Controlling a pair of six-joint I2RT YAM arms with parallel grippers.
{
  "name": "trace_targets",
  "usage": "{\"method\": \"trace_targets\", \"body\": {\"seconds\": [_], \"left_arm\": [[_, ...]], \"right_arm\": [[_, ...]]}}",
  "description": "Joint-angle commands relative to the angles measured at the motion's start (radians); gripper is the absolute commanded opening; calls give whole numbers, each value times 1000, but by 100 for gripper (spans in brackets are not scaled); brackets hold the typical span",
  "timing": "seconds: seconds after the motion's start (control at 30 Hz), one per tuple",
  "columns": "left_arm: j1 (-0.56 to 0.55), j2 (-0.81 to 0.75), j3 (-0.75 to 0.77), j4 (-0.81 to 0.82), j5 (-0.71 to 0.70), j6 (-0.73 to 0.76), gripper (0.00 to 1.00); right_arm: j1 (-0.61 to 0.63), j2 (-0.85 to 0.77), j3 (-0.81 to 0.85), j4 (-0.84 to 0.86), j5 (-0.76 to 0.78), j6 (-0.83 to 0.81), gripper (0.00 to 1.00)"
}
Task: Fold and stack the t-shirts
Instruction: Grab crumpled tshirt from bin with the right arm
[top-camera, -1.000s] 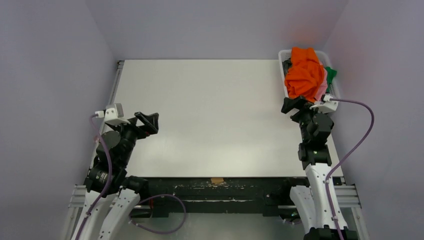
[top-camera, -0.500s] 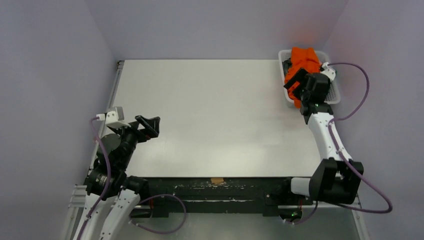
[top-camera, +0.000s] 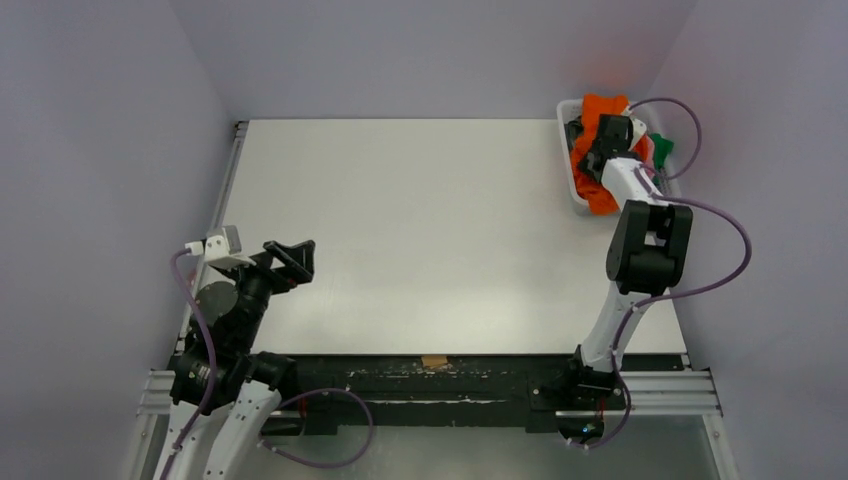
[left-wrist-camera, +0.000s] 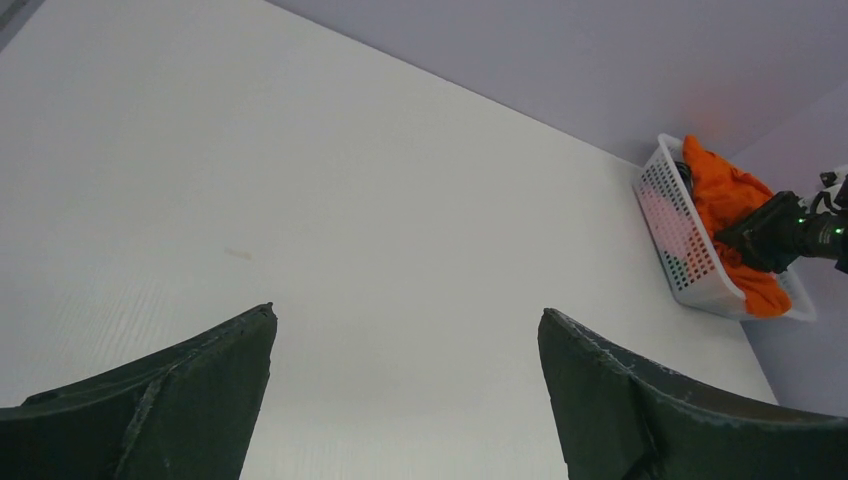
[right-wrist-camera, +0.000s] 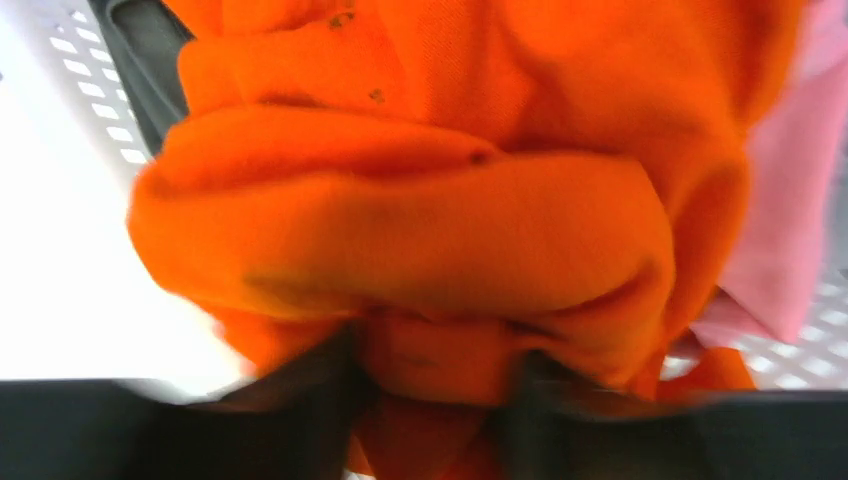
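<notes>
The right fingers reach down into the white basket at the far right corner of the counter and are pushed into the orange shirt. One finger stands on either side of a thick fold of this shirt, and the cloth fills the gap between them and bulges out just above the tips. The wrist view is blurred, so it cannot be told whether the fingers are clamped on the fold or only pressed in around it. The orange shirt carries a few small dark specks and lies crumpled on top of the pile, with one end hanging over the basket's near rim. A pink shirt lies touching it, just to the right of the fingers, and a green shirt shows at the basket's right side, beyond the wrist. The left fingers are spread wide apart and hold nothing. They hang over bare counter at the near left, well apart from the basket, which lies far ahead of them and to their right.
</notes>
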Motion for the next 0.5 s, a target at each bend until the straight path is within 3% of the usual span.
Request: {"method": "trace_targets", "body": {"seconds": [0.0,0.03,0.27,0.47], "left_arm": [[0,83,102,-84,-23,0,100],[0,94,101,-82,-17,0,100],[0,102,83,-88,-20,-15,100],[2,70,86,-125,-70,-38,100]], "right_arm": [[-2,31,149,-18,-98,-34,14],[-2,16,162,-35,-116,-34,0],[127,-314,175,-60,-237,-68,0],[415,-482,251,-43,-476,-30,0]]}}
